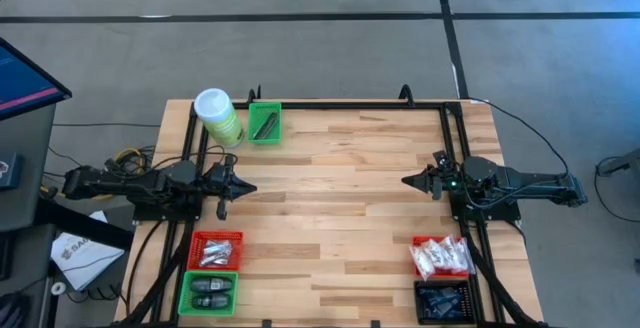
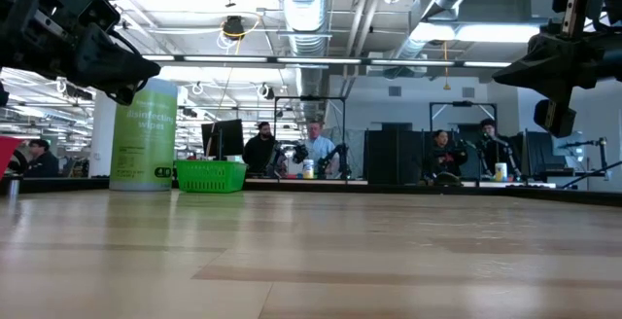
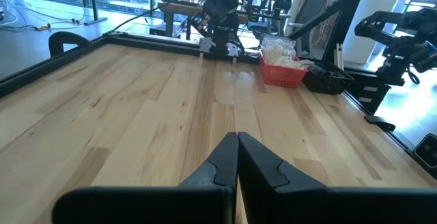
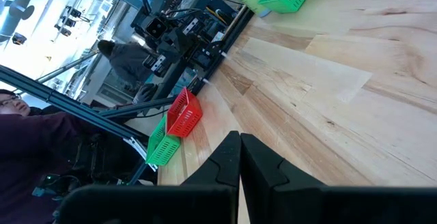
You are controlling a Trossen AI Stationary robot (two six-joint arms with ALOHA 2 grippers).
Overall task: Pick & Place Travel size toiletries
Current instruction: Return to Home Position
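Note:
The toiletries lie sorted in bins. White sachets fill a red bin at the near right, and dark packets fill a black bin below it. Silvery tubes lie in a red bin at the near left, and black oval pieces in a green bin beneath. One dark piece lies in a green bin at the far left. My left gripper hovers shut at the table's left side. My right gripper hovers shut at the right side. Both point inward over bare wood.
A tall green wipes canister with a white lid stands at the far left corner beside the green bin. The wide middle of the wooden table is bare. People sit at desks in the room beyond the table.

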